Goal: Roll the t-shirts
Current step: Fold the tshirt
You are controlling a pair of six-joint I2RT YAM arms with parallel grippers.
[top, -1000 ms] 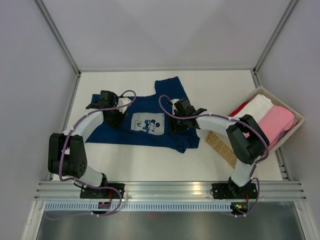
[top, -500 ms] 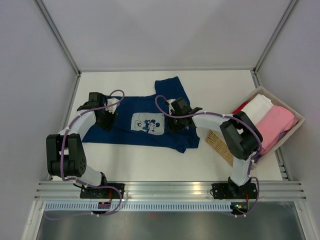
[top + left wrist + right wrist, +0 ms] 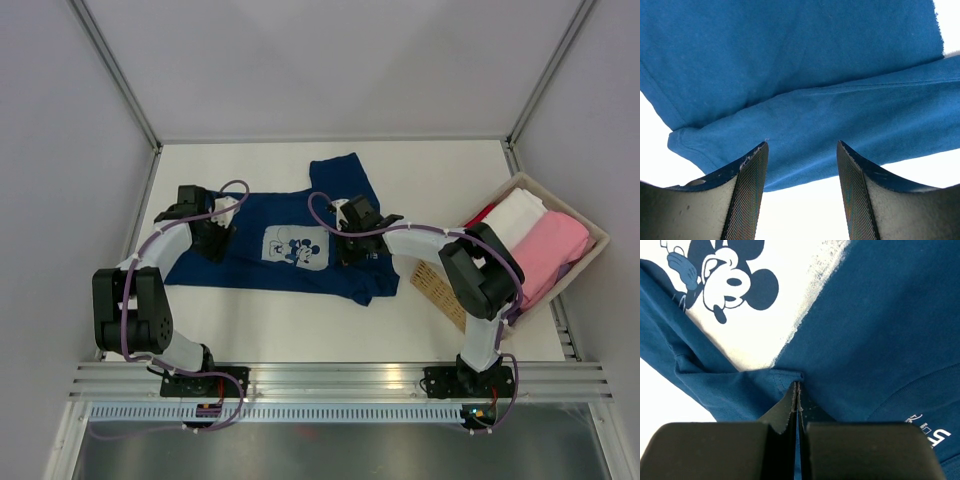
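- Two grippers of mine are at the navy t-shirt [image 3: 270, 265]. It lies spread in the middle of the table [image 3: 300, 330], with its print [image 3: 295, 247] facing up and its right part bunched and folded over.
- My right gripper [image 3: 796, 390] has its jaws pressed together on a small pucker of the navy cloth, just beside the print.
- My left gripper [image 3: 801, 150] has its jaws apart. They hang over the left border of the shirt, and I see no cloth held between them.
- I judge that the step in hand is the flattening. The shirt is not smooth, and no roll is begun.
- The next move, I think, calls for the left jaws to close on the doubled border below them. Then both arms should pull gently apart. My right pinch is small and may slip.
- Only the top view shows the whole shirt and the basket [image 3: 440, 285] at the right, with a white bundle [image 3: 515, 215] and a pink bundle [image 3: 555, 245] inside. It does not show my jaws clearly.
- Only the wrist views show the jaws, the layered hem at the left and a neck label [image 3: 927, 432] at the right.
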